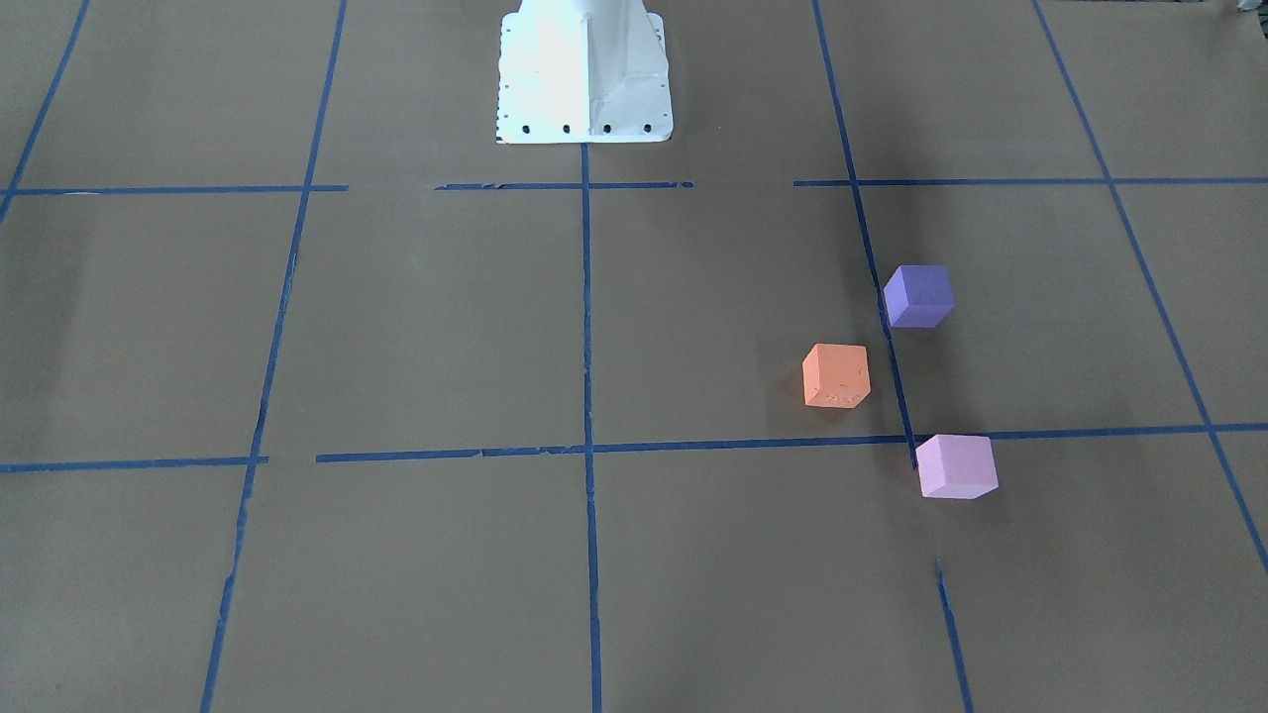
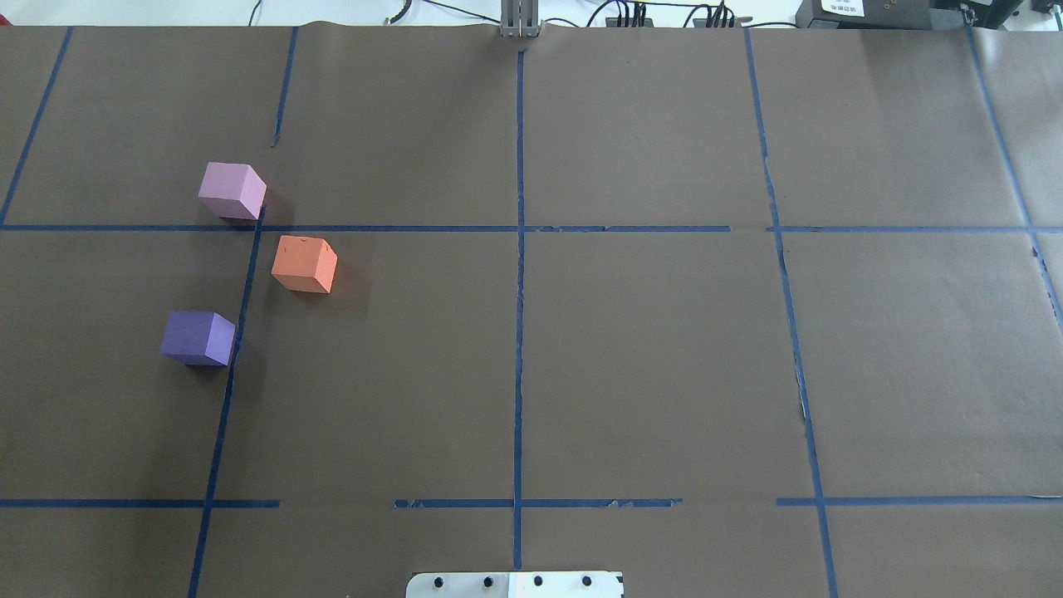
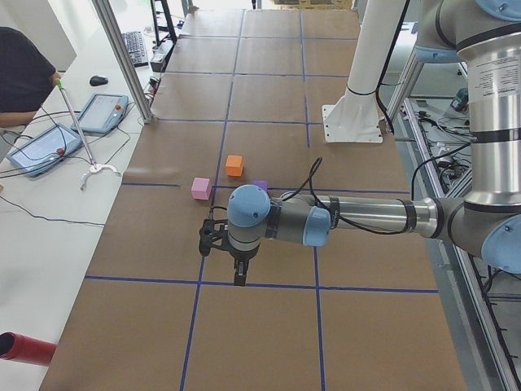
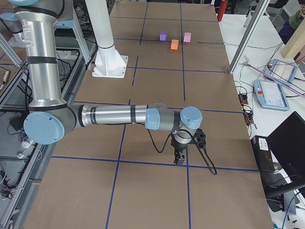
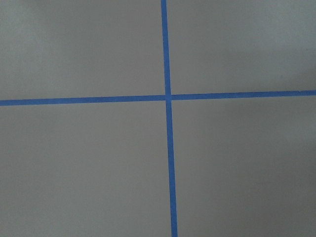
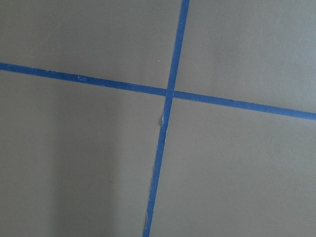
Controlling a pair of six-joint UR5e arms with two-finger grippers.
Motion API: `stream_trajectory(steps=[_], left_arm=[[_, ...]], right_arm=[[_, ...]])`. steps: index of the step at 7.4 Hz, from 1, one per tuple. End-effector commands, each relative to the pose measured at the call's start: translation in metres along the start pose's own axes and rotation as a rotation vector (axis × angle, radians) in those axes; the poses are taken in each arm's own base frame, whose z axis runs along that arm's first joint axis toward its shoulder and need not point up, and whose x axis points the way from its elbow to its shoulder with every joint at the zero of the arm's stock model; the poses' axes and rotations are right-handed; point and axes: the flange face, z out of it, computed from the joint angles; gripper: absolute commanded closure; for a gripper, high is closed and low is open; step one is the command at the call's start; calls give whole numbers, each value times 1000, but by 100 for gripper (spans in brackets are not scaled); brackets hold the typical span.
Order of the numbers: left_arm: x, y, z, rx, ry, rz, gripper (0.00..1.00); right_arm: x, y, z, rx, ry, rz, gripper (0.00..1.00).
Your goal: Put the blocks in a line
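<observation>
Three cubes lie on the brown paper on my left side, apart from each other. The orange block [image 2: 305,264] [image 1: 837,375] is in the middle, offset towards the table's centre. The dark purple block [image 2: 198,338] [image 1: 919,295] is nearest my base. The pale pink block [image 2: 232,190] [image 1: 956,465] is farthest, on a tape crossing. My left gripper [image 3: 238,277] hangs over the table's left end, away from the blocks; I cannot tell whether it is open or shut. My right gripper [image 4: 180,160] hangs over the far right end; I cannot tell its state either. Both wrist views show only tape lines.
Blue tape lines [image 2: 519,291] form a grid on the paper. My white base pedestal [image 1: 584,74] stands at the table's near-robot edge. Beyond the far edge are aluminium posts [image 3: 122,57], tablets [image 3: 49,151], cables and a seated operator [image 3: 20,73].
</observation>
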Motion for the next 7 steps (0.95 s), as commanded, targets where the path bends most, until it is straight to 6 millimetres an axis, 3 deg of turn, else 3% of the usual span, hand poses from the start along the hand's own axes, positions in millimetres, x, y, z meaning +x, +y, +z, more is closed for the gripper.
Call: stream_trajectory(steps=[1, 7], left_arm=[[-5, 2, 4, -20, -7, -18, 0], [0, 4, 3, -20, -5, -22, 0]], right_arm=[[0, 0, 0, 0, 0, 0, 0], [0, 0, 0, 0, 0, 0, 0]])
